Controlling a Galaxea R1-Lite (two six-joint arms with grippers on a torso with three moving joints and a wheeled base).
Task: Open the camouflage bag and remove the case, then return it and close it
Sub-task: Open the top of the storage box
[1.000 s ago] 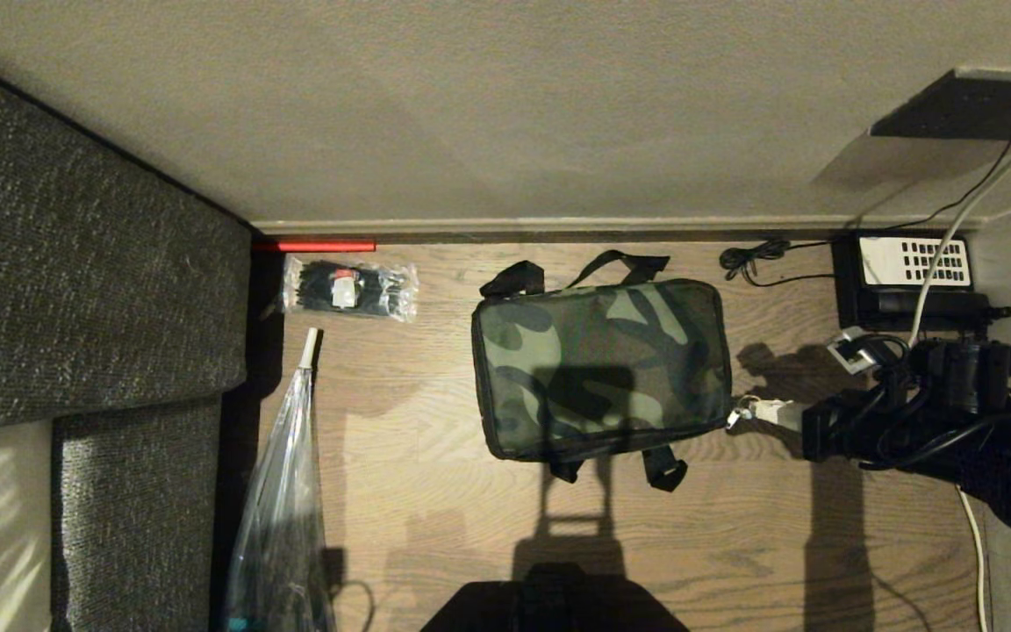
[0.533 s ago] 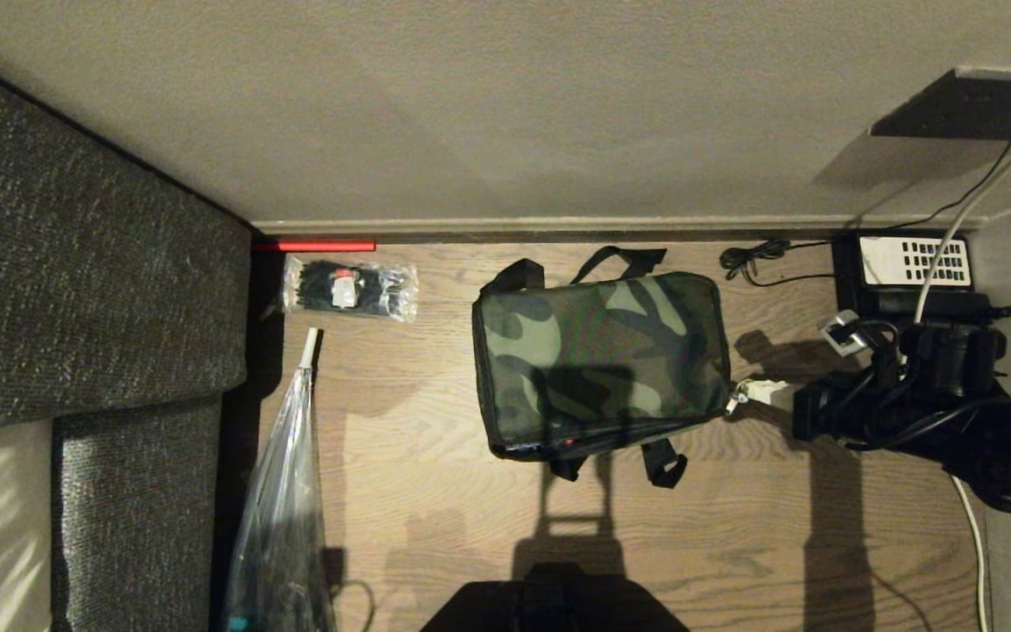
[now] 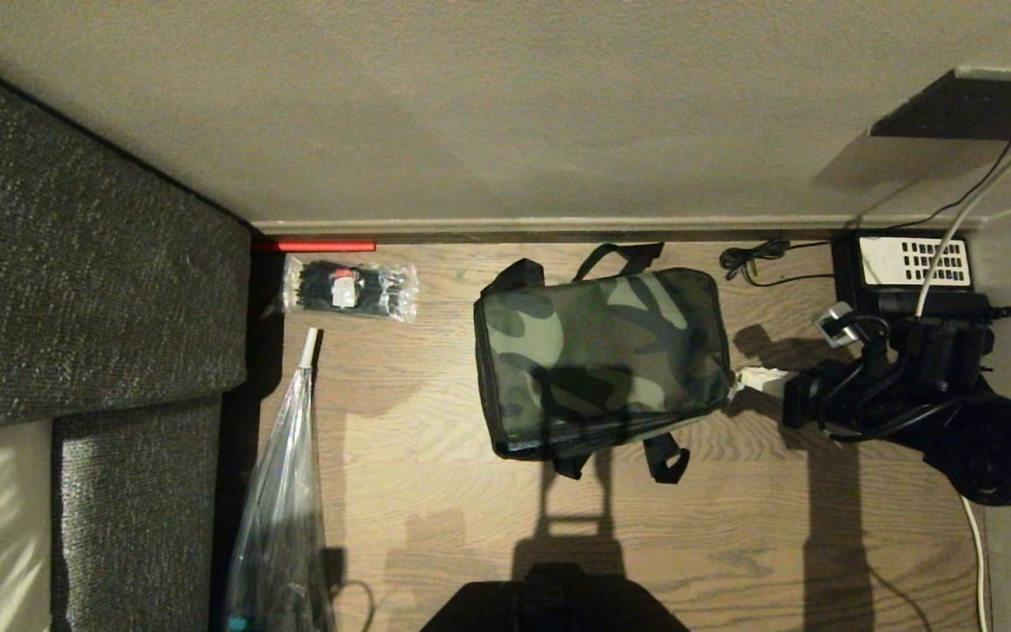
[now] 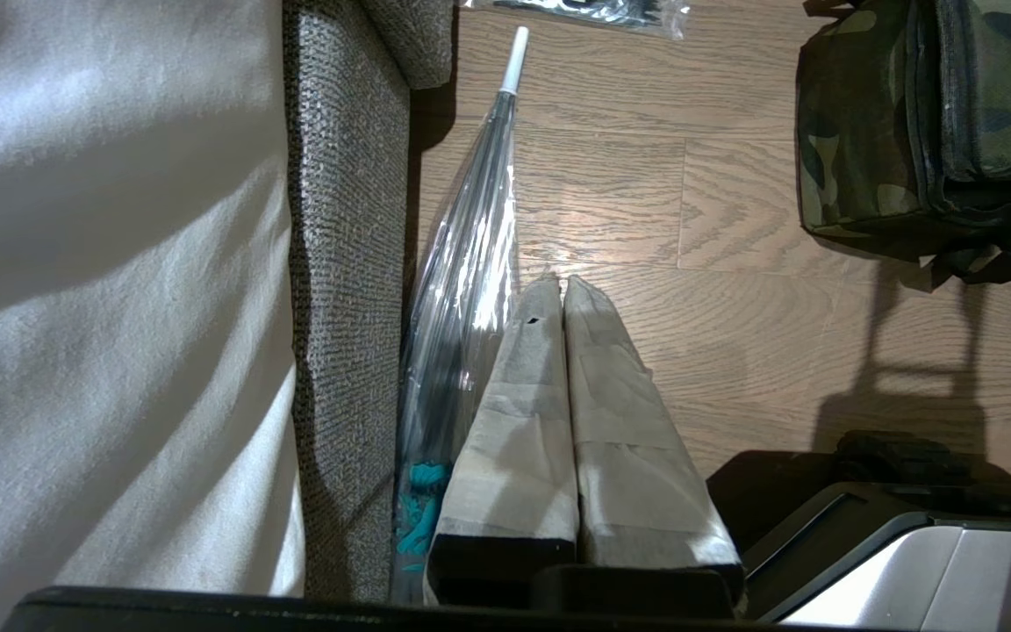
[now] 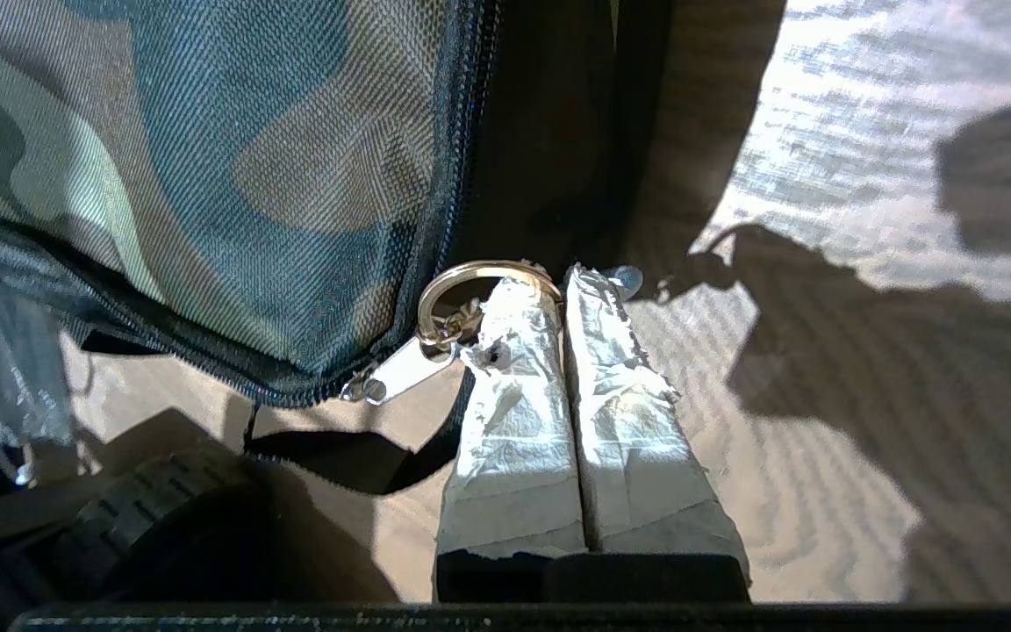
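A grey sofa (image 3: 75, 290) walls off the left; bare wooden floor (image 3: 418, 412) runs past a clear umbrella (image 3: 282, 491) to the camouflage bag (image 3: 598, 355), set near the baseboard (image 3: 558, 226). At the bag's right corner the right gripper (image 3: 756, 379) — fingers pressed together — pinches the zipper's key ring (image 5: 462, 285), a telephone (image 3: 909, 272) just behind.

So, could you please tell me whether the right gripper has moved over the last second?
Yes. The right gripper, shut on the zipper ring, has shifted toward the telephone by the wall, dragging the camouflage bag corner along.
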